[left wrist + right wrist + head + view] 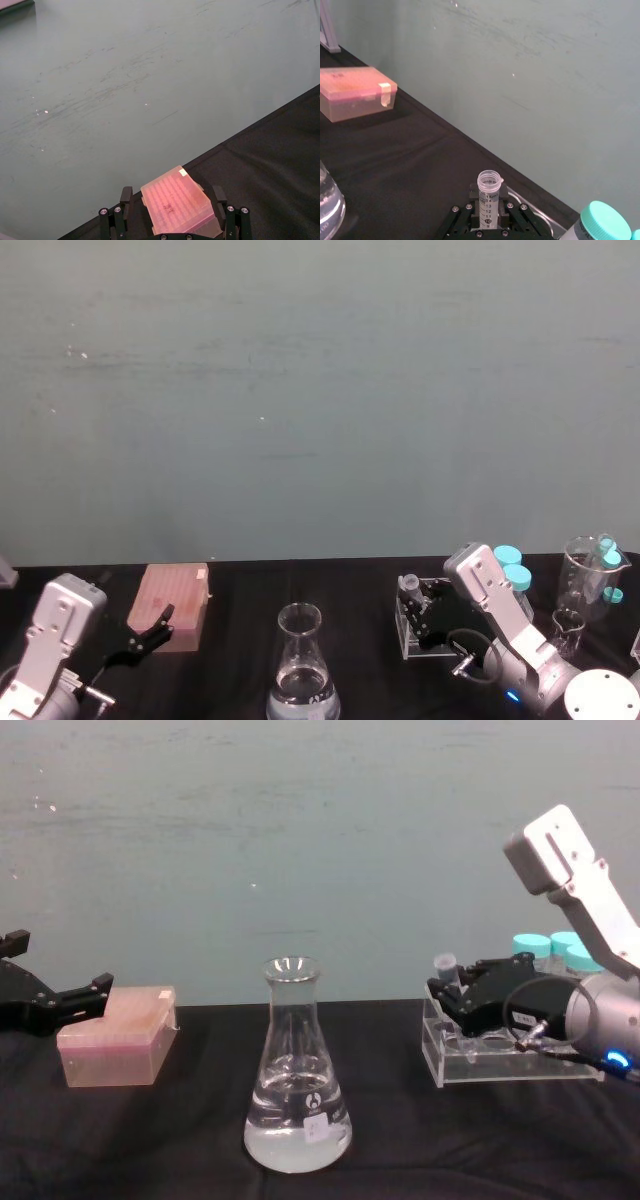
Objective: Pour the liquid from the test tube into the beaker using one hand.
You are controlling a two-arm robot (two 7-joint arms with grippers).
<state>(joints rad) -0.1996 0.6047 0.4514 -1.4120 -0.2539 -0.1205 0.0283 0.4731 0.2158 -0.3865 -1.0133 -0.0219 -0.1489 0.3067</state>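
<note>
Clear plastic test tube (487, 197) stands in the rack (500, 1055) at the right, with the right gripper (462, 988) closed on it below its rim. We should lift it straight up, carry it left over the beaker (297, 1070) neck, then tilt slowly; the left gripper (60, 995) rests open at left

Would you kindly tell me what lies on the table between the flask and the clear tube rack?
Nothing: the chest view shows bare black tabletop between the flask and the rack.

left gripper (155, 628) parked, fingers apart | right gripper (488, 202) - clamped on test tube (488, 182)
</note>
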